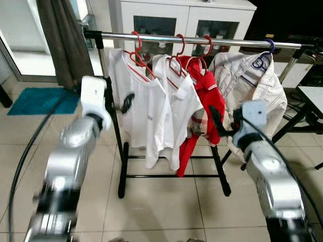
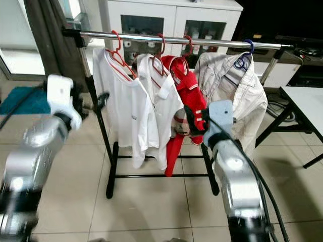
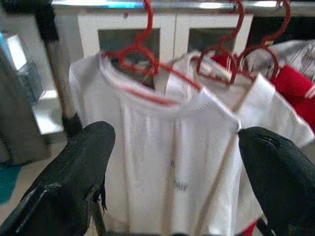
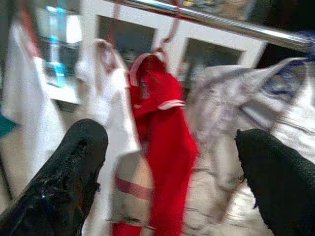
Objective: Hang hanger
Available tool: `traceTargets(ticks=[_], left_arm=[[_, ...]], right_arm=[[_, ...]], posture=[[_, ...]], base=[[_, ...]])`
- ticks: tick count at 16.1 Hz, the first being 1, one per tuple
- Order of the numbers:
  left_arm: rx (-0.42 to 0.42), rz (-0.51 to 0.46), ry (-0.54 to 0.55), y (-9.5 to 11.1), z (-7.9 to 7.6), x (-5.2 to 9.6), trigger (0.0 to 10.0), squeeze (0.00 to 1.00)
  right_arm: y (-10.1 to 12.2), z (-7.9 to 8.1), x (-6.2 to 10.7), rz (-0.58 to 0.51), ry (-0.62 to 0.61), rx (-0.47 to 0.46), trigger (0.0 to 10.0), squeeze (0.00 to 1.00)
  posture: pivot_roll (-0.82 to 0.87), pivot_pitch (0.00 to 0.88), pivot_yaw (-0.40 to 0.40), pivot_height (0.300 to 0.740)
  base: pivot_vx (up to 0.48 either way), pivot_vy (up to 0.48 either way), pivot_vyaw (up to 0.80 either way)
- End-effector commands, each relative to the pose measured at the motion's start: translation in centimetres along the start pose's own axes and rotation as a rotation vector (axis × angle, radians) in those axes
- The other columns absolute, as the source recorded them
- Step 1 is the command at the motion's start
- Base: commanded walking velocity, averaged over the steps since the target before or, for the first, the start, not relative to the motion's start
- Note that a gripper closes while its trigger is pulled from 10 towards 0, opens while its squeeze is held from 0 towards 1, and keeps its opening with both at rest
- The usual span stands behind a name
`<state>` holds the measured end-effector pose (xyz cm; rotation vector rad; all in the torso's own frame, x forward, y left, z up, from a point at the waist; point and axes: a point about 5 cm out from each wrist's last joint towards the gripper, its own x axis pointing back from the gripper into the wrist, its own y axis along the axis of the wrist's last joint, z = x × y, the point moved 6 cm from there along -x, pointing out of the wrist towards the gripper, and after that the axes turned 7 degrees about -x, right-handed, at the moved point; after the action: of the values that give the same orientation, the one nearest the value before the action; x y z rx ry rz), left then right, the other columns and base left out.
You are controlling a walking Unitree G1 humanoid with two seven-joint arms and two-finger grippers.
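- Black-framed garment rack with a chrome top rail (image 1: 202,39) stood on a beige tiled floor (image 1: 166,201), in front of a white glass-door cabinet (image 1: 186,22).
- Four garments hung on the rail. From the robot's left: white T-shirt (image 1: 136,101) on a red wire hanger (image 1: 137,50); white collared shirt (image 1: 174,106) on a second red hanger (image 1: 177,53); red polo shirt with white trim (image 1: 204,101) on a third red hanger (image 1: 204,50); cream jacket (image 1: 252,85) on a blue hanger (image 1: 265,55).
- All hangers were hooked over the rail; none was in either gripper.
- Left gripper (image 3: 172,162) was raised at the rack's left end, just in front of the white T-shirt. Fingers (image 3: 83,162) were spread wide, nothing between them.
- Right gripper (image 4: 172,162) was raised toward the red polo and jacket. Fingers (image 4: 74,162) were also spread wide, holding nothing.
- Grey curtain (image 1: 63,40) and a teal mat (image 1: 35,101) lay behind on the left; a white table (image 1: 313,98) stood at the right edge.
- Right wrist view was blurred.
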<state>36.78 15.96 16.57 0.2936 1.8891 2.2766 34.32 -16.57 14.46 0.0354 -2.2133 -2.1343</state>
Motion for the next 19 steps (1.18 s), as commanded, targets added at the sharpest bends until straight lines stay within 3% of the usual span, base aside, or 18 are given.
traceTargets(ticks=[1,5,9,11,12,15,17,19], left_arm=[[-0.010,0.005,0.021,0.2,-0.1,0.4,10.0,1.00],[-0.025,0.028,0.050,-1.0,-0.7,1.7,10.0,1.00],[-0.033,0.046,0.084,-1.3,-0.9,2.4,10.0,1.00],[-0.046,0.033,0.094,-1.0,-0.8,2.5,10.0,1.00],[-0.035,0.013,0.109,-0.7,-0.6,2.6,10.0,1.00],[-0.051,-0.003,0.056,-0.3,-1.3,2.5,10.0,1.00],[-0.048,-0.012,0.038,-0.2,-1.6,2.4,10.0,1.00],[-0.046,-0.010,0.019,-0.3,-2.0,2.3,10.0,1.00]], right_arm=[[0.4,-0.2,0.3,-0.021,-0.029,0.031,10.0,1.00],[-1.5,1.2,0.0,0.081,0.001,-0.122,10.0,1.00],[-0.4,2.4,-0.5,0.019,0.071,-0.110,10.0,1.00],[0.0,2.6,-0.4,-0.020,0.073,-0.050,10.0,1.00],[0.4,2.3,-0.4,-0.052,0.034,-0.075,10.0,1.00],[-0.9,2.6,0.2,0.021,0.057,-0.107,10.0,1.00],[-1.1,2.5,0.3,0.026,0.048,-0.153,10.0,1.00],[-0.9,2.7,0.4,-0.002,0.053,-0.143,10.0,1.00]], posture=[[-0.05,0.000,-0.027,0.740],[-0.03,0.000,-0.039,0.740],[-0.01,0.000,-0.045,0.740],[-0.02,0.000,-0.040,0.740],[-0.02,0.000,-0.037,0.740],[-0.03,0.000,-0.016,0.740],[-0.04,0.000,-0.008,0.740],[-0.04,0.000,0.001,0.740]], base=[[0.000,-0.379,0.00],[0.000,-0.480,0.00],[0.000,-0.480,0.60],[0.000,-0.180,0.40],[0.000,0.000,0.00],[0.000,0.000,0.00],[0.000,0.000,0.69],[0.000,0.000,0.80]])
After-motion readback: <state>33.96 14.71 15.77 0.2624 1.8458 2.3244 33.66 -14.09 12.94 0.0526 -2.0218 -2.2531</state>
